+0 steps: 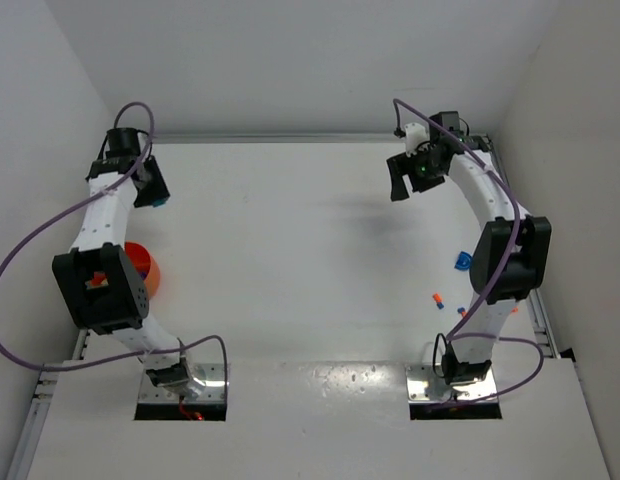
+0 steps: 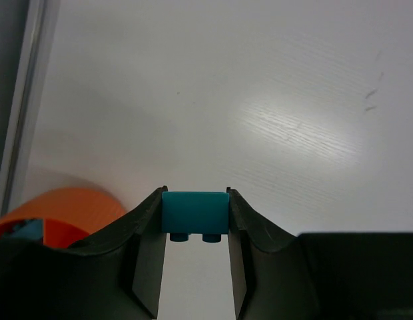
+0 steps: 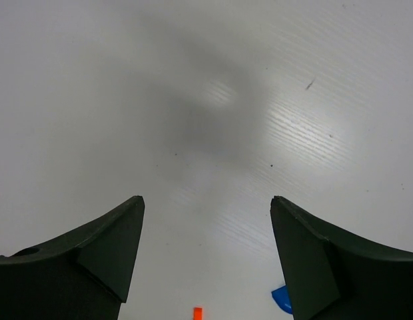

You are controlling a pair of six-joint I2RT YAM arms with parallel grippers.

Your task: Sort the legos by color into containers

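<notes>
Arm bases, top view: left base (image 1: 180, 378) and right base (image 1: 455, 372) are seen bolted at the near edge of the tabletop (image 1: 290, 250)
Left side, top view: left hand (image 1: 155, 197) is held over the far left corner; a teal brick (image 1: 163, 201) is seen at its tip; the orange bowl (image 1: 150, 270) is set nearer, partly hidden by the arm
Right side, top view: right hand (image 1: 405, 188) is held over the far right; a blue lego (image 1: 461, 262) and an orange lego (image 1: 438, 299) are seen loose beside the right arm
Left wrist view: the teal brick is pinched between both fingers (image 2: 143, 230), studs toward the bottom of the view; the bowl's edge is seen at lower left
Right wrist view: the fingers (image 3: 103, 250) are spread wide above bare tabletop; the orange lego is seen at the bottom edge between them; the blue lego is seen beside the right-hand finger
</notes>
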